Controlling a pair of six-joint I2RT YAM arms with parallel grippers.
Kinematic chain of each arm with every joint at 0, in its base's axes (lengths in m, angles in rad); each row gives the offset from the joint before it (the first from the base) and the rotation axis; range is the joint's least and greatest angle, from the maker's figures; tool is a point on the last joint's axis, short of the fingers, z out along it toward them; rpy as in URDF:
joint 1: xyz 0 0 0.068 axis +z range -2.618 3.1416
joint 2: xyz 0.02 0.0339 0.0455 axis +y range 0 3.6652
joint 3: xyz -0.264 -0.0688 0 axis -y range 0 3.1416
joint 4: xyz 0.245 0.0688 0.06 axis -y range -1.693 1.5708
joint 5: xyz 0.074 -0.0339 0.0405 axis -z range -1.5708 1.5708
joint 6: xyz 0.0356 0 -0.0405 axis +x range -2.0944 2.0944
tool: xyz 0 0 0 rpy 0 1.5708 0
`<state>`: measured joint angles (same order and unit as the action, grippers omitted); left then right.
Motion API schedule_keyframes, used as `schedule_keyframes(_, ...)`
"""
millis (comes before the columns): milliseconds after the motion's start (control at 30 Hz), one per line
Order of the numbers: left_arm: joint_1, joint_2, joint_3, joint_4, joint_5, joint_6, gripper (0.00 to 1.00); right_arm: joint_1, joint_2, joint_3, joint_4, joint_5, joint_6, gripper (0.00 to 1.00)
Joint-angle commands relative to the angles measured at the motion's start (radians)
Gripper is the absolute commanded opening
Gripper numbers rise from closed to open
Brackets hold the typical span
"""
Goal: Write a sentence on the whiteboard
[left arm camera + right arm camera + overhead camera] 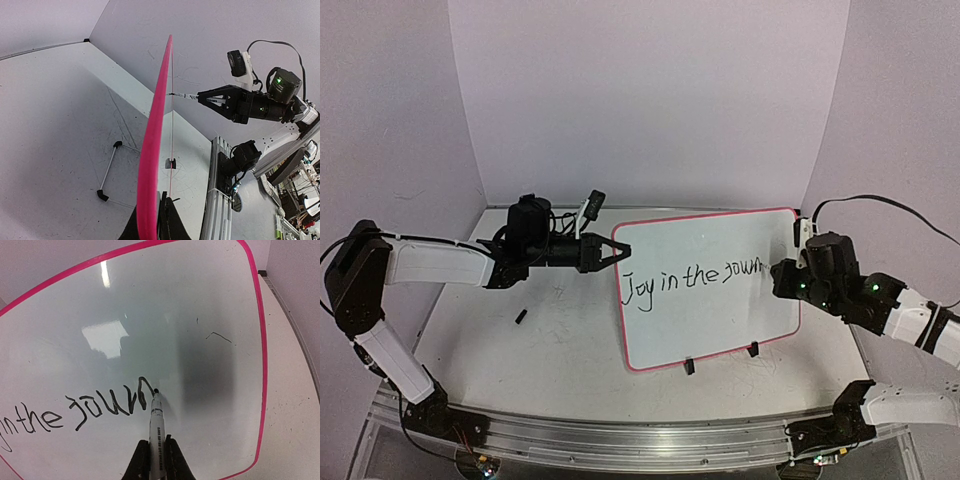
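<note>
Top view: whiteboard (710,300) stands on lower long edge, mid desk (520,350), two black clips (689,366) at bottom edge; writing reads "Joy in the journ". Left arm stretched level across desk, left hand (618,250) clenched on whiteboard's upper left corner. Right hand (785,272) at whiteboard's right end, wrist bent inward. Only left wrist view shows whiteboard edge-on, pink rim (152,150) pinched between fingers. Only right wrist view shows marker (156,422) clamped in right hand, tip touching whiteboard at last letter
</note>
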<state>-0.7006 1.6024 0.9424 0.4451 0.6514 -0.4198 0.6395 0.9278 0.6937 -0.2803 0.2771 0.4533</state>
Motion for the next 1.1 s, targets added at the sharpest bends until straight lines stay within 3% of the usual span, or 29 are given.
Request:
schedule_keyframes(0,-0.005,0.019,-0.017,-0.109,-0.133,0.092,0.00,-0.004,0.006,0.014,0.009,0.065,0.021,0.00)
schedule_keyframes(333,-0.005,0.019,-0.015,-0.109,-0.133,0.093,0.00,-0.004,0.004,0.026,0.005,0.112,0.029,0.00)
schedule_keyframes(1067,-0.005,0.022,-0.012,-0.109,-0.131,0.093,0.00,-0.005,0.020,0.037,0.067,0.007,-0.041,0.00)
